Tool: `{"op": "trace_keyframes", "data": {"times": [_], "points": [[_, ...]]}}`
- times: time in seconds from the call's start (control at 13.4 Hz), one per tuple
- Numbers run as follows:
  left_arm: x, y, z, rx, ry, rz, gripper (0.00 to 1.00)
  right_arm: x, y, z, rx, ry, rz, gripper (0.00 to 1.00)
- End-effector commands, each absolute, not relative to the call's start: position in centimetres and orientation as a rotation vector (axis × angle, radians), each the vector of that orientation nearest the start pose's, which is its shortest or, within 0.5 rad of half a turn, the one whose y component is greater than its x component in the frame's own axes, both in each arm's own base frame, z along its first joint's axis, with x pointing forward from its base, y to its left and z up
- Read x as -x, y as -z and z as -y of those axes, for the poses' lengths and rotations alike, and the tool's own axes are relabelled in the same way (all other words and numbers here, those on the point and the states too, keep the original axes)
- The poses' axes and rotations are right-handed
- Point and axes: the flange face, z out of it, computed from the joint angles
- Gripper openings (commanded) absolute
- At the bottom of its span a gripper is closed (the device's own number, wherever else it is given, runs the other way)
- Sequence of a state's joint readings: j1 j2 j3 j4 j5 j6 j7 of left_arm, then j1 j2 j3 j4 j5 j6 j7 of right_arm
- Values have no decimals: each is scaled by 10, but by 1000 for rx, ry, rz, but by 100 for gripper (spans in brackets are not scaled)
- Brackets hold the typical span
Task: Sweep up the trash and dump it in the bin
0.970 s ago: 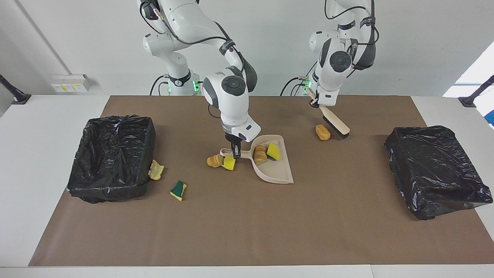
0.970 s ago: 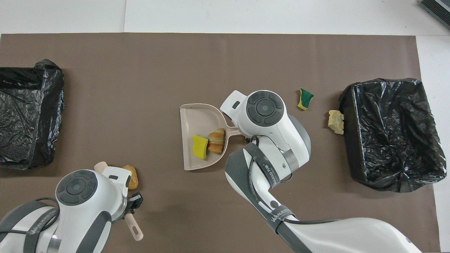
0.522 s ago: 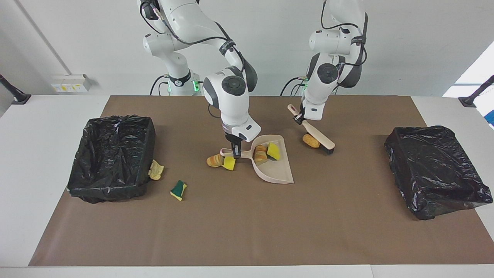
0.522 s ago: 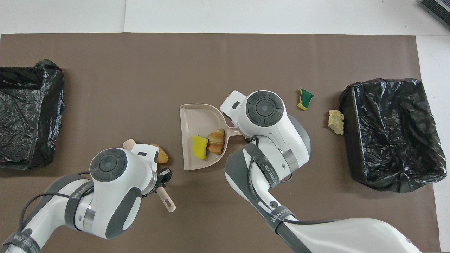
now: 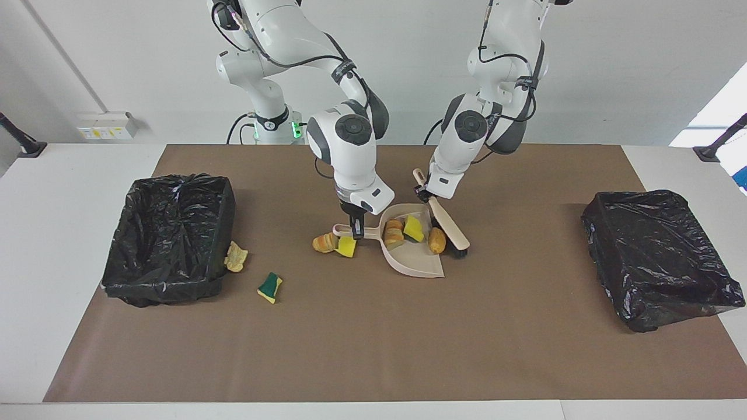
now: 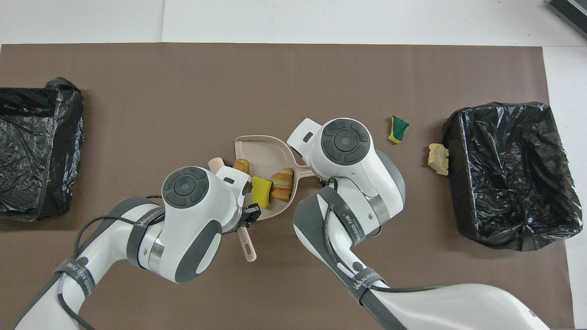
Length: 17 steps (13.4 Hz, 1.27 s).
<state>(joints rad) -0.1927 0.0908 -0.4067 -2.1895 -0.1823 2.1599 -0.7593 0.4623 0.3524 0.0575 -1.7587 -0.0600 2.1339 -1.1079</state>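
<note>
The worktop (image 5: 659, 169) wears a brown mat (image 5: 362, 350), with a black-lined bin (image 5: 169, 239) at the right arm's end and a second black-lined bin (image 5: 659, 256) at the left arm's end. The beige dustpan (image 5: 415, 256) lies mid-mat. The right gripper (image 5: 355, 231) is closed on the dustpan's handle, pinning it to the mat. The left gripper (image 5: 426, 194) is closed on the handle of a brush (image 5: 449, 224), whose bristles rest on the mat at the dustpan's mouth.

Three pieces of trash sit in the dustpan: a striped bread lump (image 5: 394, 233), a yellow sponge chunk (image 5: 414, 228) touching it, and an orange-brown lump (image 5: 436, 240) just inside the mouth, against the brush. Two more crowd the handle on the side toward the right arm's bin: a tan bread lump (image 5: 324, 242) and a yellow sponge piece (image 5: 347, 247), right under the right gripper, so they stand in the way of any grip there. A green-and-yellow sponge piece (image 5: 269, 287) lies alone on the mat, and a pale crumpled scrap (image 5: 236, 256) leans against the wall of the right arm's bin.

A second ago the brush and the orange-brown lump were well out toward the left arm's bin; both have since travelled across to the dustpan, the lump now over its lip. The dustpan, the right gripper and the other pieces have not shifted.
</note>
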Motion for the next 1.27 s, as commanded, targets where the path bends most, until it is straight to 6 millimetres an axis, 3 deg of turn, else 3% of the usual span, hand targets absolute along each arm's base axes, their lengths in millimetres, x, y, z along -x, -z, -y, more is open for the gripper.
{"op": "trace_keyframes", "data": {"times": [0.0,0.37,0.6,0.9,1.19], "points": [[-442,-351,321,3232,-314,207,0,-563,-368,-309,-2082,-12,-2314,0],[-444,-360,329,3246,-320,98,0,-567,-368,-300,-2093,-9,-2303,0],[-433,-364,319,3185,-417,-72,0,-568,-368,-301,-2106,-23,-2296,0],[-425,-364,309,3084,-451,-137,0,-571,-367,-299,-2117,-41,-2286,0],[-422,-392,297,3066,-392,-122,0,-574,-368,-294,-2125,-46,-2279,0]]}}
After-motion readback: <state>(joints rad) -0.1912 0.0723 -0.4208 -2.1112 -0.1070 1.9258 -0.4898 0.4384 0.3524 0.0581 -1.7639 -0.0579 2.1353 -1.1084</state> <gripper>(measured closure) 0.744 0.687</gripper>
